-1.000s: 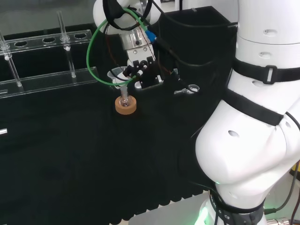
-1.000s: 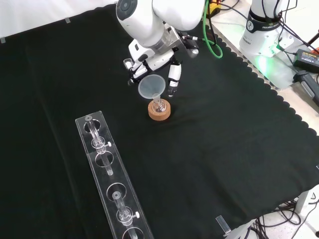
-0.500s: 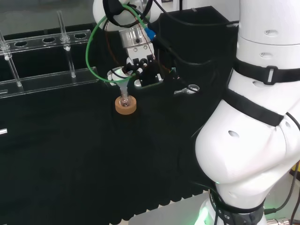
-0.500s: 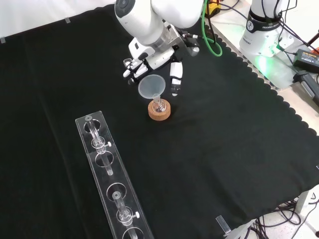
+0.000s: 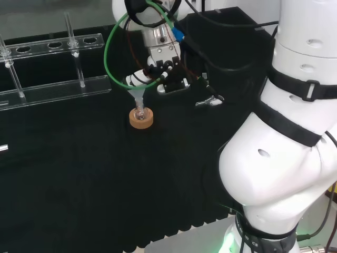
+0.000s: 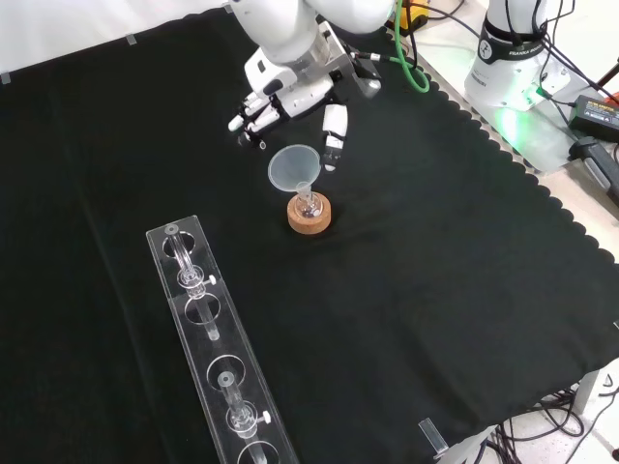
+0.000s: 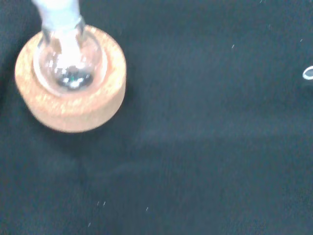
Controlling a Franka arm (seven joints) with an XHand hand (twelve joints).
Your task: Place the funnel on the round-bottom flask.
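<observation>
A clear funnel (image 6: 294, 166) stands with its stem in the neck of a small round-bottom flask (image 6: 309, 205), which rests on a cork ring (image 6: 309, 219). In the head view the funnel (image 5: 135, 84) tilts slightly above the flask (image 5: 139, 112) and cork ring (image 5: 141, 120). The hand (image 6: 290, 92) hangs just beyond the funnel, open, its fingers (image 6: 250, 114) and thumb (image 6: 333, 140) spread apart and clear of the funnel's rim. In the head view the hand (image 5: 167, 74) sits just right of the funnel. The wrist view looks down on the flask (image 7: 71, 63), the cork ring (image 7: 73, 105) and the funnel's stem (image 7: 58, 12).
A long clear rack (image 6: 218, 348) holding a few tubes lies in front of the flask in the front view, and at the left in the head view (image 5: 52, 87). A small glass piece (image 5: 213, 100) lies on the cloth right of the hand. A black box (image 5: 221, 31) stands behind.
The hand has let go of the funnel and drawn up and back from it, fingers spreading. The funnel stays standing in the flask.
</observation>
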